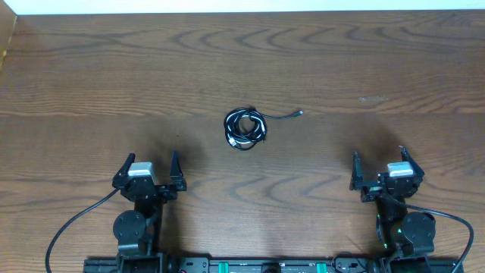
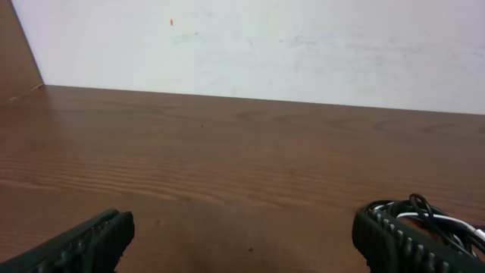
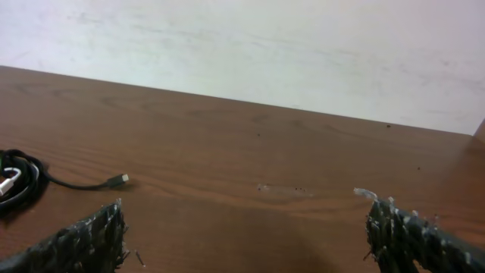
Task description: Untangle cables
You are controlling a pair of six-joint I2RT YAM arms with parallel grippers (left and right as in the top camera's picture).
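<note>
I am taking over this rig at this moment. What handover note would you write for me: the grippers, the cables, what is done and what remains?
Left gripper: open, empty, near the front of the table, apart from the cables.
Right gripper: open, empty, also near the front, apart from the cables.
Cables: one small coiled bundle mid-table, black cord with a bit of white in it. One black plug end trails out to the right.
Done: nothing that shows; the bundle is still coiled.
Left: all the untangling. The loose plug end looks like an easy first grasp, probably for the right arm.
</note>
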